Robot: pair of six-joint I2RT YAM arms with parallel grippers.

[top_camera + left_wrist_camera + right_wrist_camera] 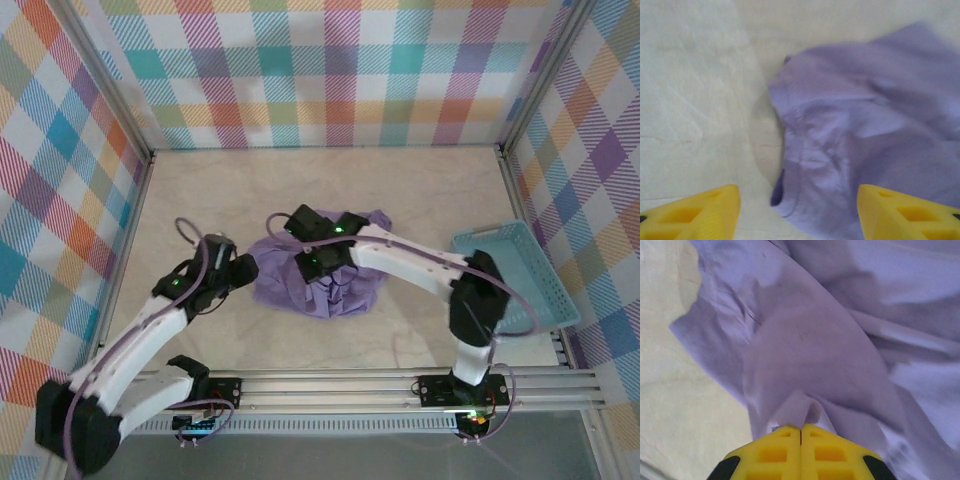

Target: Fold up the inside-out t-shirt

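The inside-out t-shirt [345, 285] lies crumpled in a lavender heap at the middle of the table. My left gripper [244, 268] is at the heap's left edge. In the left wrist view it [799, 215] is open, its yellow fingers [700, 212] wide apart, with a hemmed edge of the t-shirt [860, 125] lying on the table between and ahead of them. My right gripper [322, 270] reaches over the heap from the right. In the right wrist view it [801, 428] is shut on a small raised fold of the t-shirt [815, 340].
A light blue plastic basket [520, 280] stands at the table's right edge, beside the right arm's elbow. Bare cream tabletop [300, 180] stretches behind and to the left of the heap. Checked walls enclose the table on three sides.
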